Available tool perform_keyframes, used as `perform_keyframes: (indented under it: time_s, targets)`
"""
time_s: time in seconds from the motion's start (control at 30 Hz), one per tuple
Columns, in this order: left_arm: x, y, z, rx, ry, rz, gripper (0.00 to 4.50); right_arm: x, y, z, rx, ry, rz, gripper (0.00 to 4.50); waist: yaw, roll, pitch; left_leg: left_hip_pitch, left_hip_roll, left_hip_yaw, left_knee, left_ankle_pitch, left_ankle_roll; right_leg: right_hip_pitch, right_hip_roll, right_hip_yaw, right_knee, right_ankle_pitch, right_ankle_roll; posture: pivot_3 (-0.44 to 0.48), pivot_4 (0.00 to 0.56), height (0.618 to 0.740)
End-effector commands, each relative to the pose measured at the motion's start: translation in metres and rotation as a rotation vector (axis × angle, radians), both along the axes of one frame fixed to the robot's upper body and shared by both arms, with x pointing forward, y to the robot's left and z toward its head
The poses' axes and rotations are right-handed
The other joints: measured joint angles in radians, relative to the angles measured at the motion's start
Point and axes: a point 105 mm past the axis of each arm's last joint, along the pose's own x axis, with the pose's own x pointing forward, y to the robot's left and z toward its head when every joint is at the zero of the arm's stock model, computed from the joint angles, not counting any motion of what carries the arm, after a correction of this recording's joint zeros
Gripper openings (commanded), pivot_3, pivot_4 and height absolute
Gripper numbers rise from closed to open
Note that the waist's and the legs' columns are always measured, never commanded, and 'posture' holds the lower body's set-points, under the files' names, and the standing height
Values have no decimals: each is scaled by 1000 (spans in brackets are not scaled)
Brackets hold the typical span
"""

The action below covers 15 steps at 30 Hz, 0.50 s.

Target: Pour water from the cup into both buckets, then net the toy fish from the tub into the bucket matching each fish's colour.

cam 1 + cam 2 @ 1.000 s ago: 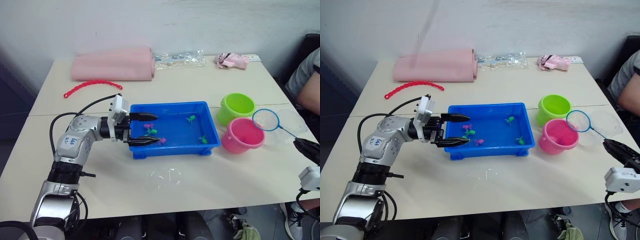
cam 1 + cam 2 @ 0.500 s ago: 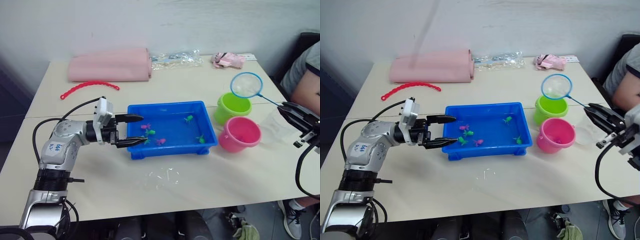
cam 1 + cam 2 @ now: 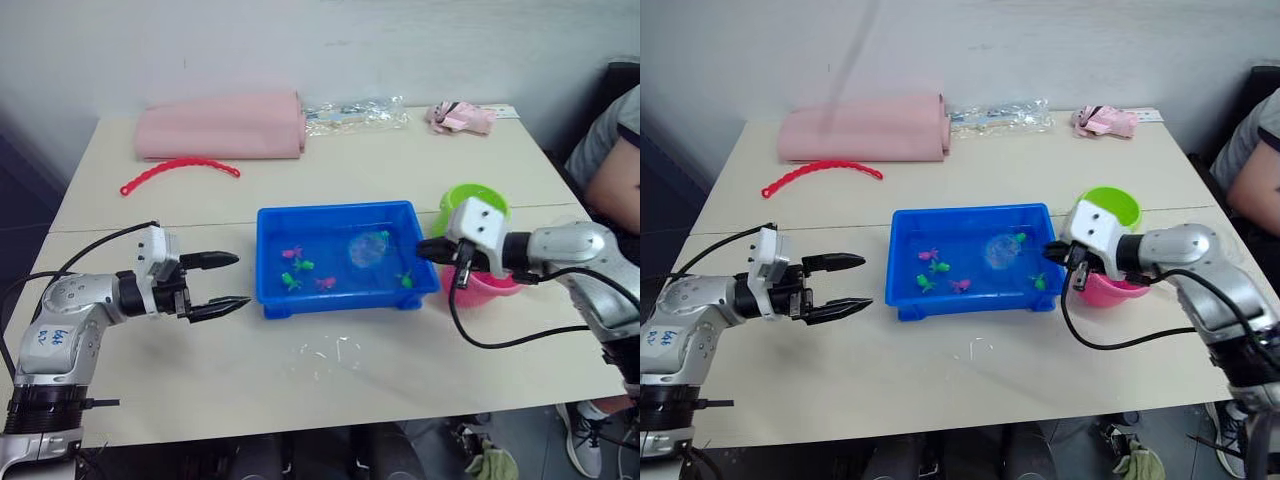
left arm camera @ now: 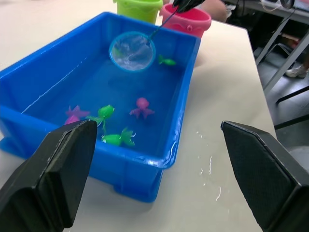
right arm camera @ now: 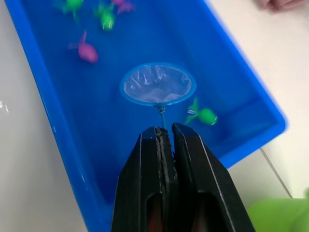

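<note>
Now the right pincer [image 5: 164,133] is gripping the net [image 5: 157,84] by its thin handle, holding the hoop over the tub [image 3: 270,262].

The right arm is reaching in from the robot's right, forearm lying across the pink bucket [image 3: 495,285] with the green bucket [image 3: 480,199] just behind, fingers pressed together on the stick. The hoop is hanging near a green fish [image 5: 206,116] at the tub's right end; four other toy fish [image 4: 141,107] are sitting nearer its left end. The left pincer [image 3: 226,281] is hovering above the counter [image 3: 330,390] just left of the tub, forearm level, jaws spread wide and holding nothing.
</note>
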Motion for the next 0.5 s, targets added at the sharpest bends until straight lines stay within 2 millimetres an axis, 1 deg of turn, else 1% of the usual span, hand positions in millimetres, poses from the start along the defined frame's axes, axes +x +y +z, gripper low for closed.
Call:
perform_keyframes:
  time_s: [0.03,0.2,0.3,0.37,0.47,0.5]
  targets:
    - [-5,1,13,-3,-47,4,4477,7,8,1,-60,-29,84,0,-3,0,0,0,0,0,0,0,0,0,0,0,1,0,0,0,150,740]
    - [-10,0,15,-2,-45,13,4477,10,38,-8,6,45,200,0,-10,0,0,1,2,1,0,1,-1,-1,2,1,2,0,0,0,150,740]
    - [-10,-1,16,-2,-45,16,4477,11,51,-6,117,98,205,0,-6,0,0,1,2,1,0,1,-1,-1,2,1,5,0,0,0,150,740]
    - [-10,-1,17,-2,-45,18,4477,12,52,-6,145,120,202,0,-6,0,0,1,1,1,0,1,-1,-1,2,1,5,0,0,0,150,740]
    - [-11,-1,17,-2,-45,20,4477,12,48,-10,157,147,188,0,-1,0,0,0,0,0,1,1,-1,-1,1,0,5,0,0,0,150,740]
    - [-11,-1,17,-2,-46,21,4477,13,46,-10,186,164,174,0,-1,0,0,0,0,0,1,1,-1,-1,1,0,5,0,0,0,150,740]
